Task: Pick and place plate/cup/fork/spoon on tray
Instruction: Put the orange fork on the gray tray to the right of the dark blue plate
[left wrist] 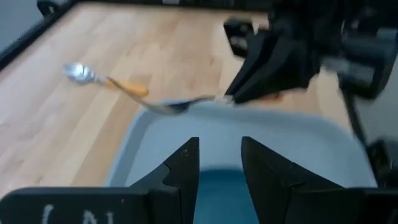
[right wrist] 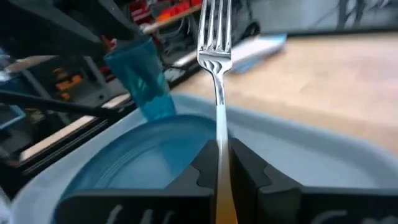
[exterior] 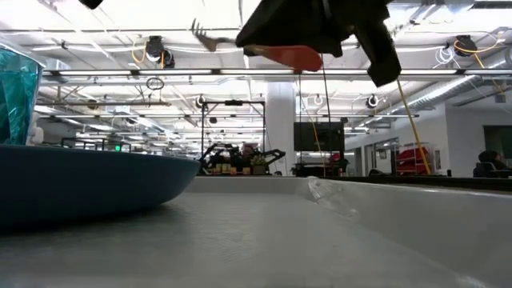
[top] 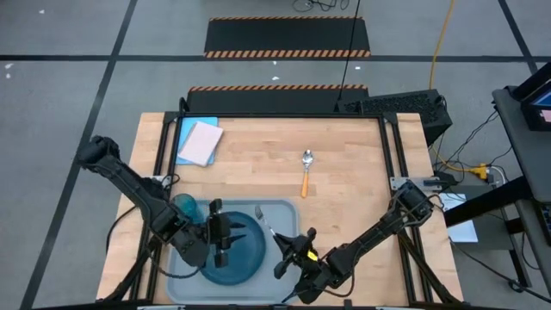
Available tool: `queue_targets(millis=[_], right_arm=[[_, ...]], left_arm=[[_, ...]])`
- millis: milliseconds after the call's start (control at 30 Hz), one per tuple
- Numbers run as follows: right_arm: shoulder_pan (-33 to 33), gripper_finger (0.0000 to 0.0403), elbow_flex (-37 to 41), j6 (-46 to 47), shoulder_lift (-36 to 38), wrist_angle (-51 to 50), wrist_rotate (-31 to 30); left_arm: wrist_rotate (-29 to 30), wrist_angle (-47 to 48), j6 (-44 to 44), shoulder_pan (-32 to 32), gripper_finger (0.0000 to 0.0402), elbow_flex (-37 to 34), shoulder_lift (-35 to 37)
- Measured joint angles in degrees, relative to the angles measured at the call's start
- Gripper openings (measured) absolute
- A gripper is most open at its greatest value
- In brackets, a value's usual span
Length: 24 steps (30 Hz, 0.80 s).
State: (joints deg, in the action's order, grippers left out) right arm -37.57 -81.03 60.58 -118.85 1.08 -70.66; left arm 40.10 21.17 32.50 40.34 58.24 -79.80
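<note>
The pale grey-blue tray (top: 284, 211) lies at the table's near edge. The dark teal plate (top: 237, 258) rests flat in it, and the translucent teal cup (top: 185, 207) stands upright at the plate's far-left side. My right gripper (top: 288, 247) is over the tray's right part, shut on the fork (top: 265, 222). My left gripper (top: 220, 232) hovers over the plate, open and empty. The orange-handled spoon (top: 306, 172) lies flat on the bare wood beyond the tray. My right gripper pinches the fork between its two fingers where the metal shaft (right wrist: 219, 146) meets the red-orange handle (exterior: 292, 56). The fingers lie along the fork, and the tines (right wrist: 214, 28) stick out ahead toward the table's far left. The fork hangs about level, clear above the tray.
A flat blue-and-pink rectangle (top: 198, 142) lies at the table's far left corner. Bare wood stretches between it, the spoon and the tray. The tray's right part (exterior: 384, 216) beside the plate is bare.
</note>
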Motion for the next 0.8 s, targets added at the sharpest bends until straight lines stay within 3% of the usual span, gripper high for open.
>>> queue_targets(millis=[233, 367, 800], right_arm=[[-0.4, 0.0006, 0.0, -10.5, -0.1, 5.1, -9.1], [-0.8, 0.0006, 0.0, -20.1, 0.0, 11.2, -10.4], [-2.3, 0.0006, 0.0, -34.4, 0.0, 15.0, -10.8]], left_arm=[[0.6, -11.8, -4.2, -0.6, 0.0122, 0.0, -3.3], [2.9, -16.5, -5.2, -0.8, 0.0130, 0.0, -5.7], [7.0, -35.4, -4.0, -4.1, 0.0236, 0.0, -14.4]])
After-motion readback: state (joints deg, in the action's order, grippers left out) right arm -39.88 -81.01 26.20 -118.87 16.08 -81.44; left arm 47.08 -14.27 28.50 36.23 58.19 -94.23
